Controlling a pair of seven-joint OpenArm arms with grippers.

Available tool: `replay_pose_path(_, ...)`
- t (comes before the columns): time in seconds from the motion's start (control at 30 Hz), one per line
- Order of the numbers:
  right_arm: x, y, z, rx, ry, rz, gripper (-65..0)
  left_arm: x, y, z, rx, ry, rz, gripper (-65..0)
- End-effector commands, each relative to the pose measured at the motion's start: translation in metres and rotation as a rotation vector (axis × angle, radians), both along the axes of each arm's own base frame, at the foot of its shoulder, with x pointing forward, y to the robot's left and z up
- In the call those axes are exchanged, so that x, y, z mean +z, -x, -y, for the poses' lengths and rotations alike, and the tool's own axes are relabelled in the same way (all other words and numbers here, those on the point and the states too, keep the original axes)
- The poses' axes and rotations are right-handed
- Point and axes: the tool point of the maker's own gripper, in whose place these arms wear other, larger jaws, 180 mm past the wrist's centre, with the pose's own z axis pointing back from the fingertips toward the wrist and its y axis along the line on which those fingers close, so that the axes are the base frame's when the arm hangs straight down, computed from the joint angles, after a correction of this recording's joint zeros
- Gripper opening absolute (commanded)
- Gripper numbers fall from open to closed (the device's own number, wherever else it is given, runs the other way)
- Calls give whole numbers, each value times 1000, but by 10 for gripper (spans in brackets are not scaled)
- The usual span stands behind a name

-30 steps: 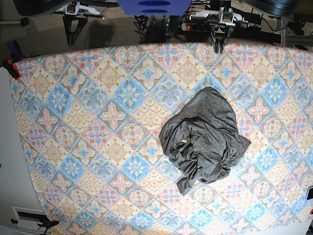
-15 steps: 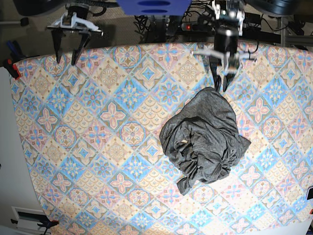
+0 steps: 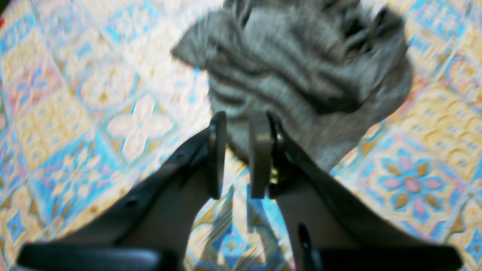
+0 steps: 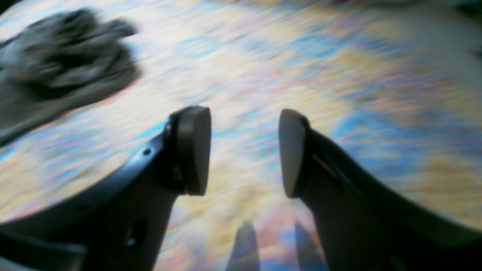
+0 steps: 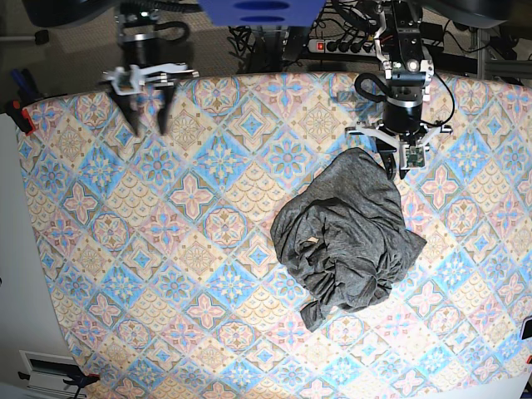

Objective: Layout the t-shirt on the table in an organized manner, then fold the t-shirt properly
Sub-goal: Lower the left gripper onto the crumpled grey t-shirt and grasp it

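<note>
T-shirt (image 5: 347, 236) lies crumpled in a heap right of centre on the table (image 5: 166, 274), with wide bare cloth to its left. Base view: left gripper (image 5: 398, 170) hovers at its far edge; right gripper (image 5: 146, 125) far left, well apart. Left wrist view: jaws narrowly parted, gripping nothing. Right wrist view, blurred: jaws spread wide.

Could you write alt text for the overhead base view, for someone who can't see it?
A crumpled grey t-shirt lies right of centre on the pastel-tiled table. One robot arm's fingers hover at its top edge; the other arm's hang over the far left.
</note>
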Motion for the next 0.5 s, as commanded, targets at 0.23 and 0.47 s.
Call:
replay_pose_path(0.23, 23, -41, -45, 107, -68, 78, -366, 41, -62, -28, 37, -36, -23, -535)
replay_pose_path(0.47, 23, -44, -45, 110, -65, 76, -364, 59, -97, -4, -95, -53, -73, -535)
